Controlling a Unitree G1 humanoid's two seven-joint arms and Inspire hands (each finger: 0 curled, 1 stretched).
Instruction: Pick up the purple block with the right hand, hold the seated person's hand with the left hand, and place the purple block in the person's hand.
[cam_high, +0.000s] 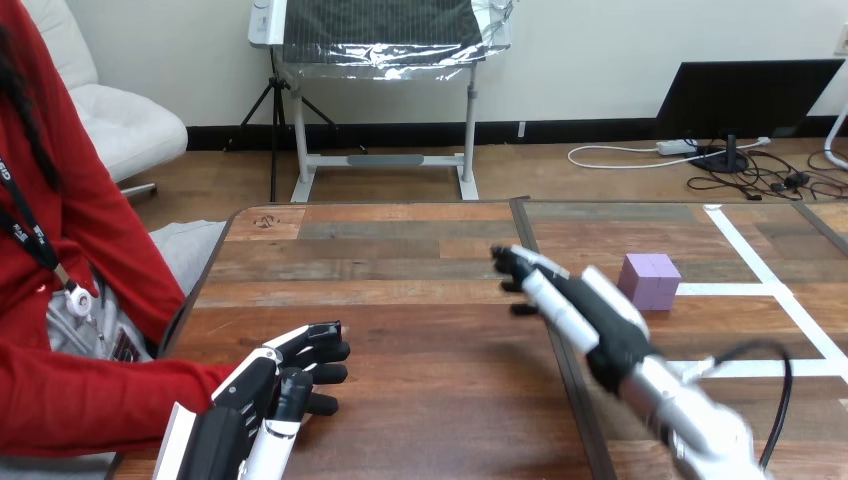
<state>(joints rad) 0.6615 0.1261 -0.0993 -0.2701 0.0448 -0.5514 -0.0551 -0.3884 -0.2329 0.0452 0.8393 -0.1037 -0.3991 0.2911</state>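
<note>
Right hand (585, 305): out over the middle of the table (420, 300), fingers straight and loosely spread, thumb on the near side, over the fingers. Nothing in it.

Purple block (650, 281): sitting flat on the table's right half, just by the white tape (745, 250). Nobody's touching it.

Block from my right hand: here's the catch. It lies to the right of the hand, level with the back of it, while my fingertips point up and left, away from it. Close by, but on the wrong side for a grasp.

Block's shape: near enough a cube, so there's no long axis to line up with. One face is turned toward me, and I'd judge any pair of opposite sides will do.

Nearer hand: the right, easily. The left is well apart from the block, right across the table.

Left hand (285, 380): low at the near-left, resting right at the end of the person's red sleeve (100, 400). The person's hand is hidden beneath it, so I can't tell whether I have hold of anything there.

Next move, as I read it: swing the right hand round to the right so the palm faces the block, then close on it.
</note>
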